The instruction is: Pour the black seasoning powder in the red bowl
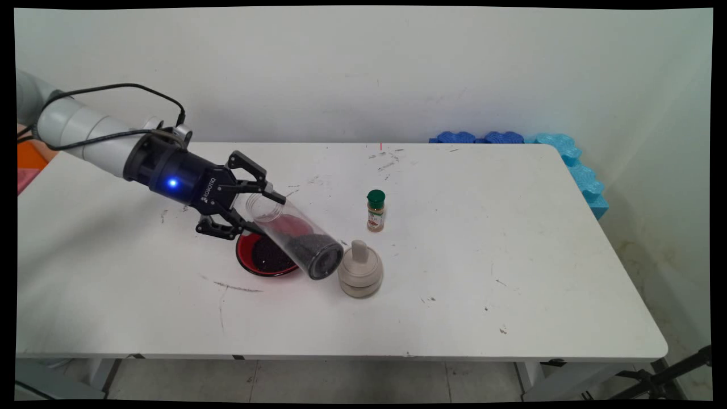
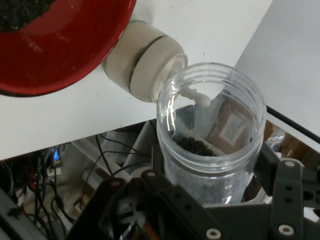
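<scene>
My gripper [image 1: 264,215] is shut on the open mouth end of a clear plastic jar [image 1: 295,238]. The jar tilts down to the right, and black grains lie gathered at its lower closed end. It hangs over a red bowl [image 1: 254,262] that holds a heap of the same black grains. In the hand view I look into the jar [image 2: 210,140] through its rim, with the gripper [image 2: 212,200] below it, the red bowl [image 2: 55,45] at upper left and a beige lid [image 2: 145,67] beside the bowl.
The beige knobbed lid [image 1: 359,271] stands just right of the jar's base. A small spice bottle [image 1: 375,211] with a green cap stands behind it. Blue foam pieces [image 1: 568,153] line the table's far right corner. The table's front edge [image 1: 341,355] is near.
</scene>
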Robot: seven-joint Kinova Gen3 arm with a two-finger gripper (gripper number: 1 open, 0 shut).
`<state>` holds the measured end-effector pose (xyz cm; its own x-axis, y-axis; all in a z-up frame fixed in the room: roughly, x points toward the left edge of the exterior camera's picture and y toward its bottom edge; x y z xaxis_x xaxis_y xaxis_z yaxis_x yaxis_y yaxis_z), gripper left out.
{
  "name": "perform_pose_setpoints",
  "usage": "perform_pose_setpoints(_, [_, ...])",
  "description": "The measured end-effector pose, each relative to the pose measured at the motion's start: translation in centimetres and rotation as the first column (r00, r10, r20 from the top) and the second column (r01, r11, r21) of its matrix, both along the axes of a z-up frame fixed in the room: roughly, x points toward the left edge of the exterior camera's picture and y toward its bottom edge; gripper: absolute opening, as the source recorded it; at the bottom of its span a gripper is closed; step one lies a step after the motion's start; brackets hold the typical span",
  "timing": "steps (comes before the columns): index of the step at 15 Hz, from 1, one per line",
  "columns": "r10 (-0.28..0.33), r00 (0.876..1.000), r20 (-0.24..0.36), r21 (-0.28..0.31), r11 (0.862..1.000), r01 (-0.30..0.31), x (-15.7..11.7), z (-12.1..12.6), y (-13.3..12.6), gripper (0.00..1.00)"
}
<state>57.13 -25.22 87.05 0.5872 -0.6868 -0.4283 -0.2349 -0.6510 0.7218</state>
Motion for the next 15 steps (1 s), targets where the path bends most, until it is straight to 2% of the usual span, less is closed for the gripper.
perform_pose_setpoints(7, [0.044,0.998,-0.047,0.056,0.998,-0.041,0.18,-0.49,0.03,0.00])
perform_pose_setpoints(15, [0.105,0.988,-0.110,0.120,0.989,-0.091,0.27,-0.90,0.05,0.00])
